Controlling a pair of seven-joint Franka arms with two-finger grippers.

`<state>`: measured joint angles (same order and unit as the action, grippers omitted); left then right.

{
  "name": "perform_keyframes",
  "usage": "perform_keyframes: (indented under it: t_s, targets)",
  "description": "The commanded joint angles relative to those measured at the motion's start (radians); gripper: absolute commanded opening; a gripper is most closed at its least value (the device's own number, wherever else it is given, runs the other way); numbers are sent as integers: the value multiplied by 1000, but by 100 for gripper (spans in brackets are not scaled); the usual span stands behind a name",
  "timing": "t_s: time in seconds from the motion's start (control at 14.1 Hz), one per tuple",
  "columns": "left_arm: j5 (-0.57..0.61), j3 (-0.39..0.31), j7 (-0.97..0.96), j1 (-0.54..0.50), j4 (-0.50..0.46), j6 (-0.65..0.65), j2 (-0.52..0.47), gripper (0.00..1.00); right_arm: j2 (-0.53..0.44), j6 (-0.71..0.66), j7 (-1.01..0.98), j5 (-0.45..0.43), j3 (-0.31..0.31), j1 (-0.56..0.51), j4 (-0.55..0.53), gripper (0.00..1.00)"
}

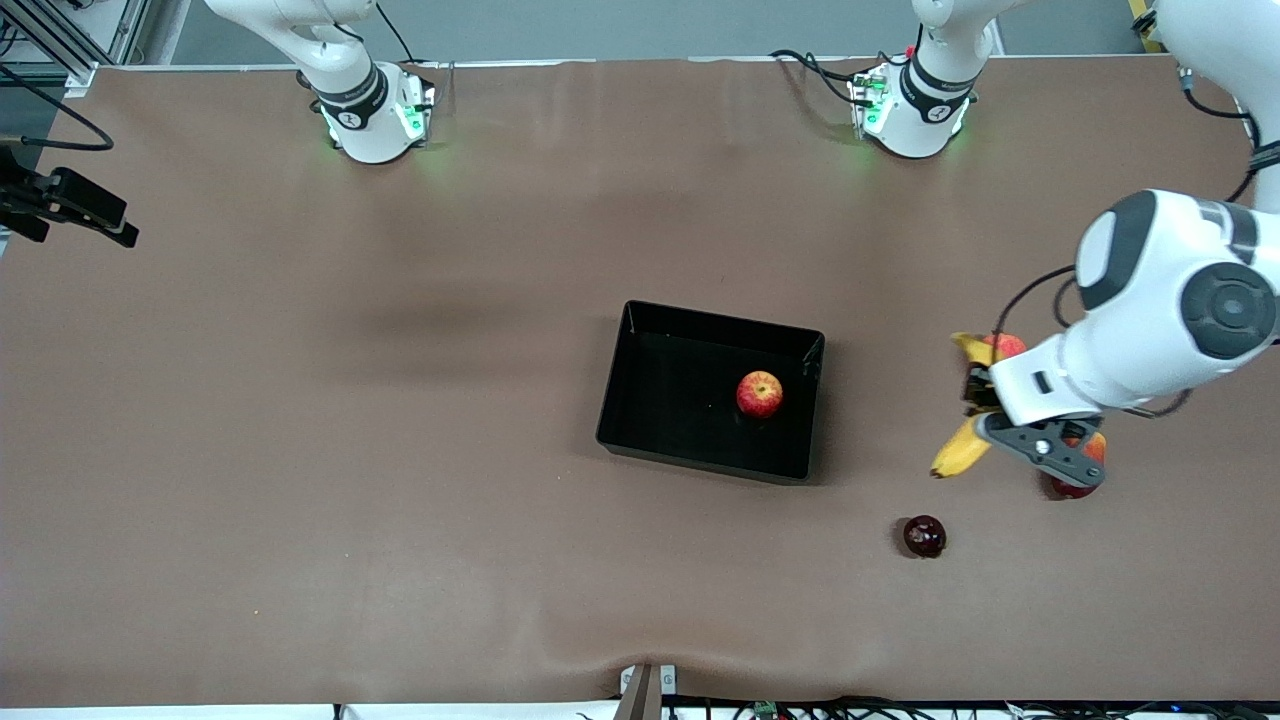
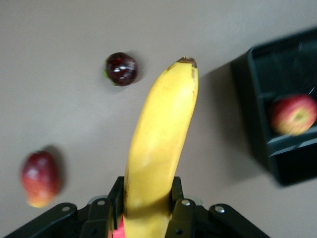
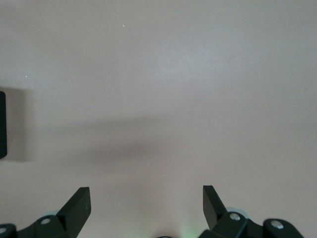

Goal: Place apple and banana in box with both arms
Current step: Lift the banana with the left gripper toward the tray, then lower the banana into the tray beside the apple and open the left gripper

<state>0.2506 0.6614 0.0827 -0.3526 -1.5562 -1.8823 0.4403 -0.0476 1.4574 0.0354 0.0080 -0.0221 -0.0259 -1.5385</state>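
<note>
The black box (image 1: 720, 318) sits mid-table with the apple (image 1: 759, 394) inside it, near its wall toward the left arm's end. My left gripper (image 1: 978, 400) is shut on the yellow banana (image 1: 958, 452) and holds it over the table, off the box's end toward the left arm. In the left wrist view the banana (image 2: 158, 144) sticks out from between the jaws of the left gripper (image 2: 148, 203), with the box (image 2: 247, 109) and apple (image 2: 293, 115) to one side. My right gripper (image 3: 146, 196) is open and empty over bare table, at the left edge of the front view.
A dark red fruit (image 1: 924, 536) lies nearer the front camera than the banana. A red-orange fruit (image 1: 1085, 470) lies partly under the left hand. Another red fruit (image 1: 1006, 345) peeks out by the wrist. A box edge (image 3: 2, 124) shows in the right wrist view.
</note>
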Motion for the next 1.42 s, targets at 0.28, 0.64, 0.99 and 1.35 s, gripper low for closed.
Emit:
perform_keyframes:
  t_s: [0.28, 0.64, 0.99, 1.35]
  targets:
    - [-16, 17, -674, 210, 71, 17, 72, 0, -11, 4, 12, -10, -2, 9, -5, 100]
    - [7, 4, -1069, 397, 105, -6, 173, 0, -11, 3, 14, -8, -1, 15, -6, 100]
    - [32, -155, -1254, 622, 119, -96, 241, 0, -11, 4, 12, -8, -1, 23, -8, 100]
    - [30, -256, -1345, 733, 140, -167, 310, 0, -8, 4, 12, -8, -1, 31, -8, 100]
